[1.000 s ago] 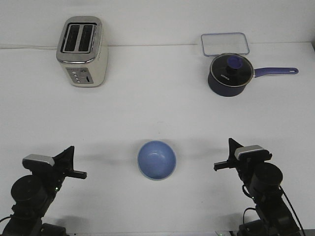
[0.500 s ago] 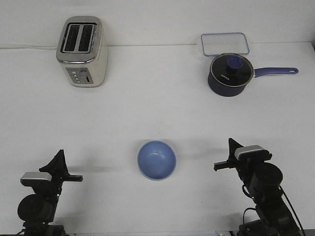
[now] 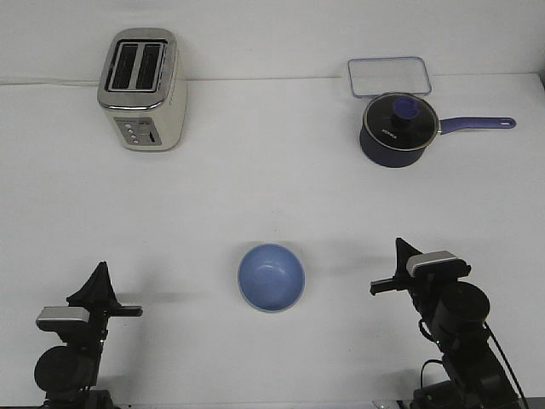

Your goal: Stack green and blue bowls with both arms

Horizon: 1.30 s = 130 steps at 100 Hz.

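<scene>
The periwinkle blue bowl [image 3: 271, 277] stands upright on the white table [image 3: 272, 187], near the front at the centre. A thin pale edge runs along its near rim. I cannot tell whether that is the green bowl, which does not show as a separate thing. My left gripper [image 3: 104, 298] is held above the table at the front left, well away from the bowl and holding nothing. My right gripper [image 3: 390, 271] is at the front right, a bowl's width from the blue bowl and holding nothing. The jaw gaps do not show from this angle.
A cream toaster [image 3: 141, 89] stands at the back left. A dark navy saucepan [image 3: 397, 128] with a lid and a handle pointing right sits at the back right. A clear rectangular container [image 3: 388, 76] lies behind it.
My left arm has drawn back and sunk toward the table's near edge. The right arm and the blue bowl have not moved.
</scene>
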Tool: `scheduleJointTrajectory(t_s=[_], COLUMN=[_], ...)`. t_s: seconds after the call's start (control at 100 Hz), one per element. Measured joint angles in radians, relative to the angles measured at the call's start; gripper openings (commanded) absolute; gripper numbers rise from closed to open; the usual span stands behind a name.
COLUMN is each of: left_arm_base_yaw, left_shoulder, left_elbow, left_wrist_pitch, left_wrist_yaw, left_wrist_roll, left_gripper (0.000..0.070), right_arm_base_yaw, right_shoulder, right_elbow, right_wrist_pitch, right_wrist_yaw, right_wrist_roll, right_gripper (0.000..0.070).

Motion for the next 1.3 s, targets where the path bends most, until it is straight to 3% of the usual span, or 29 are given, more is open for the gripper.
scheduleJointTrajectory(t_s=[0.87,1.06,1.3], left_arm_base_yaw=[0.000,0.000,0.000], left_shoulder=[0.000,0.000,0.000], left_elbow=[0.000,0.000,0.000], left_wrist_pitch=[-0.002,-0.002,-0.003], left_wrist_yaw=[0.000,0.000,0.000], left_wrist_roll=[0.000,0.000,0.000], left_gripper=[0.0012,0.0012,0.0012], right_arm_base_yaw=[-0.001,-0.024,-0.091], right_shoulder=[-0.006,-0.117,-0.336], right_elbow=[0.000,-0.030,-0.212], right_wrist_pitch=[0.048,0.083,0.155], right_wrist_yaw=[0.027,0.029,0.028], right_wrist_roll=[-0.001,-0.005,-0.004], right_gripper=[0.0000,0.0000,0.0000])
